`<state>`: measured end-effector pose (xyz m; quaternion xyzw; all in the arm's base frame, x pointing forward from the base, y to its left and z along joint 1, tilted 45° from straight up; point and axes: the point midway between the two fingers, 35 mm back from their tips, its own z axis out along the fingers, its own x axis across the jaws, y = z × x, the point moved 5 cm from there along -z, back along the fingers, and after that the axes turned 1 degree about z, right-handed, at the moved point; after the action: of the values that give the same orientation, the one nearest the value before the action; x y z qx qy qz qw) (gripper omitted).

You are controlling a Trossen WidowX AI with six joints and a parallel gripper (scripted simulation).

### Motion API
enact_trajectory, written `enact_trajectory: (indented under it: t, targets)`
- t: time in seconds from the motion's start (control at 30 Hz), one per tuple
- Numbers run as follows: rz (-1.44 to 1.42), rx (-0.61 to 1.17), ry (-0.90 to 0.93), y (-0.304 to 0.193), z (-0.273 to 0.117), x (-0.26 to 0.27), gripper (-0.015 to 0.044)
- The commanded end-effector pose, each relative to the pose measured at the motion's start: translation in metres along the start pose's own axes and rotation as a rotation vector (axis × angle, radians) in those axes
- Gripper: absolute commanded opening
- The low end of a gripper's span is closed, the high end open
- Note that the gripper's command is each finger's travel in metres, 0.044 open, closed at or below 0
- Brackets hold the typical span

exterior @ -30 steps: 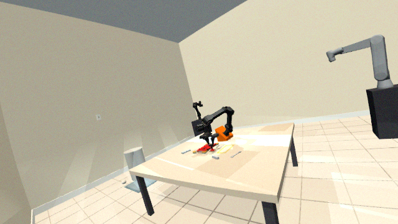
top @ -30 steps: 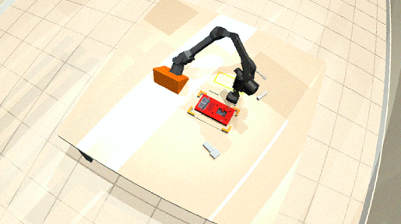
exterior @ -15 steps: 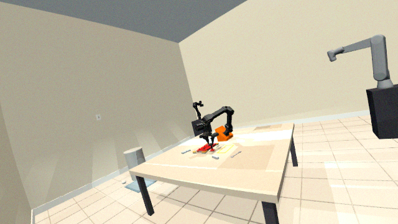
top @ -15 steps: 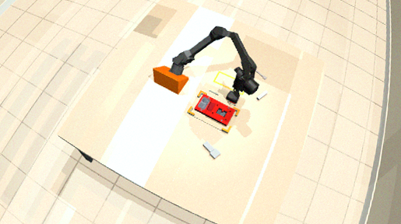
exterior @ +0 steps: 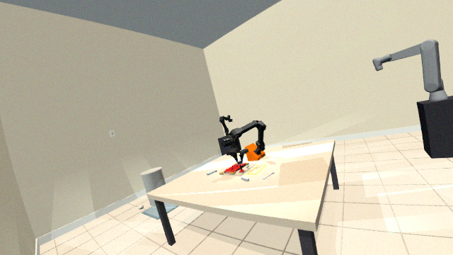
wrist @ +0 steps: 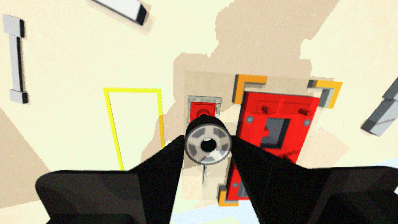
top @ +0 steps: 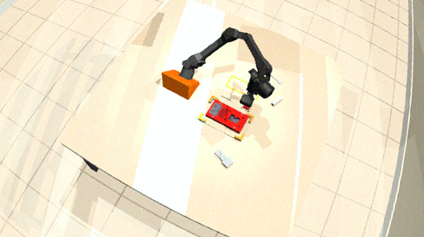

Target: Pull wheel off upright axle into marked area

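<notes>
My gripper (top: 247, 101) (exterior: 240, 163) (wrist: 207, 139) is shut on the wheel, a black wheel (wrist: 194, 134) with a light spoked hub and a dark centre hole, seen end-on in the wrist view. The wheel is held above the small red axle base (wrist: 194, 107) (top: 246, 107), which shows partly behind it. The axle is mostly hidden; a dark round spot shows on the base at the wheel's far edge. The marked area, a yellow outline (top: 230, 81) (exterior: 253, 173) (wrist: 132, 90), lies flat on the table, to the left of the wheel in the wrist view.
A red board (top: 224, 114) (wrist: 255, 112) with orange corner brackets (wrist: 251, 79) lies close to the right of the gripper in the wrist view. Grey pieces (top: 224, 158) (top: 277, 100) (wrist: 17, 62) lie around on the table. The orange arm base (top: 178, 84) stands behind.
</notes>
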<state>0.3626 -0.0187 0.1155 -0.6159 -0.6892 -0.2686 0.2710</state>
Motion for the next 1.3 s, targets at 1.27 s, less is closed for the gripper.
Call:
enact_trajectory:
  t: [1.27]
  targets:
    - [-0.001, -0.002, -0.004, -0.062, -0.010, 0.103, 0.0000]
